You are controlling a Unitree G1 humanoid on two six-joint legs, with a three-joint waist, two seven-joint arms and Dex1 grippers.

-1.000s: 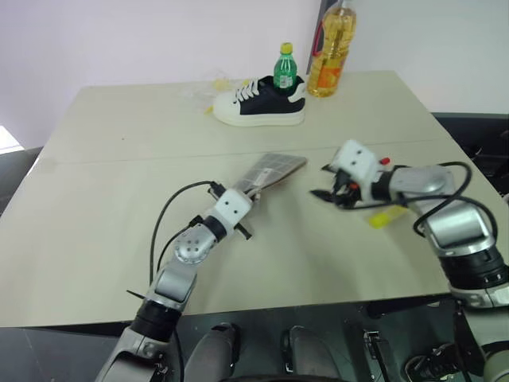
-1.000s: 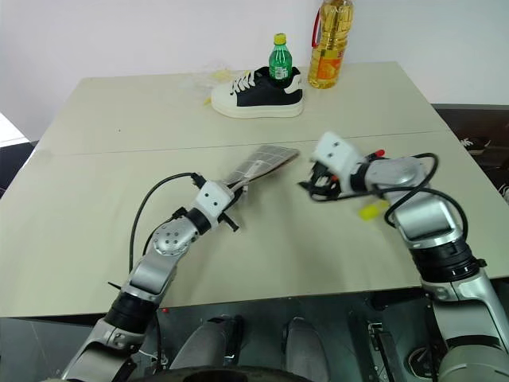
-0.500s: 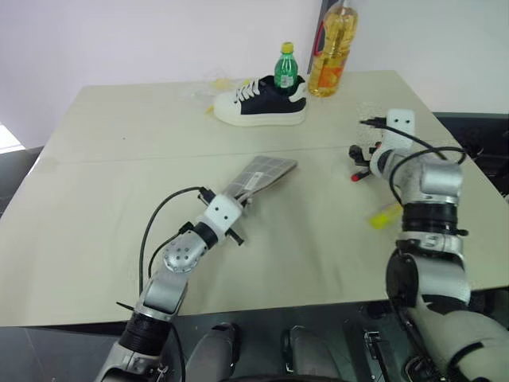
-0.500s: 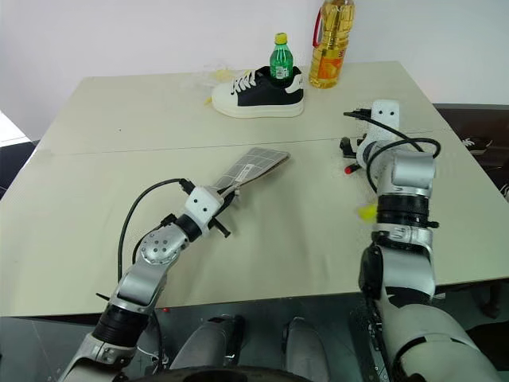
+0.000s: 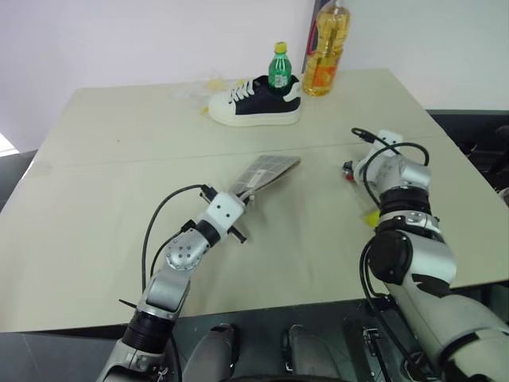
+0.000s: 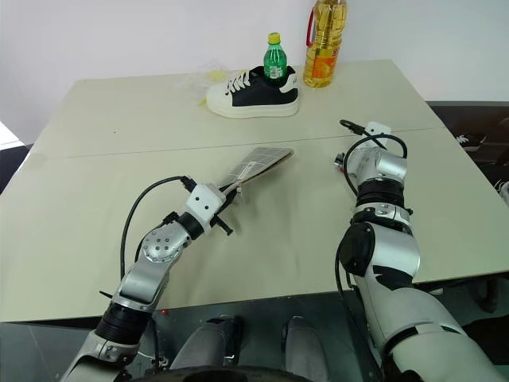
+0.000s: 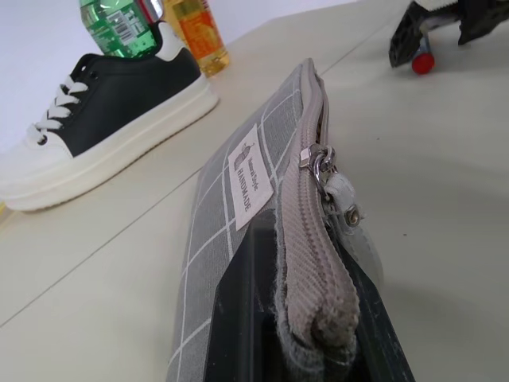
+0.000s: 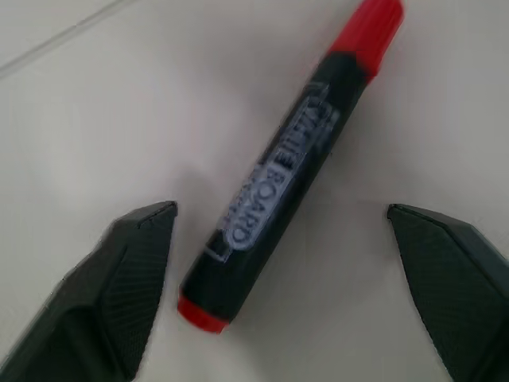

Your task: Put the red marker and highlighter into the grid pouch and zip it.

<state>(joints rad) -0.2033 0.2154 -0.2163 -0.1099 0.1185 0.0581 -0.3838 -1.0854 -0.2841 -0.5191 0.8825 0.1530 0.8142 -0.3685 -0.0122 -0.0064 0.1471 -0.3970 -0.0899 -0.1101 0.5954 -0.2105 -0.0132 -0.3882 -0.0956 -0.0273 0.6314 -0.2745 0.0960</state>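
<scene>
the right gripper [image 8: 278,263] hangs with jaws apart, the red marker [image 8: 294,159] lying slantwise on the table between its fingers. closing now could catch only the marker's near end and roll it away. the left gripper [image 7: 306,350] is clamped on the grid pouch [image 7: 238,239], and the highlighter [image 5: 371,215] lies near the right arm.

The left claw [image 7: 310,350] pinches the grid pouch [image 7: 238,239] near a sneaker [image 7: 103,119].

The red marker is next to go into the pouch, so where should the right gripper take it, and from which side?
Take the red marker by its black middle barrel, from above. It lies flat on the table, nothing touching it, and the right gripper hangs over it, open, a finger each side. Closing across the barrel seems safest.
</scene>
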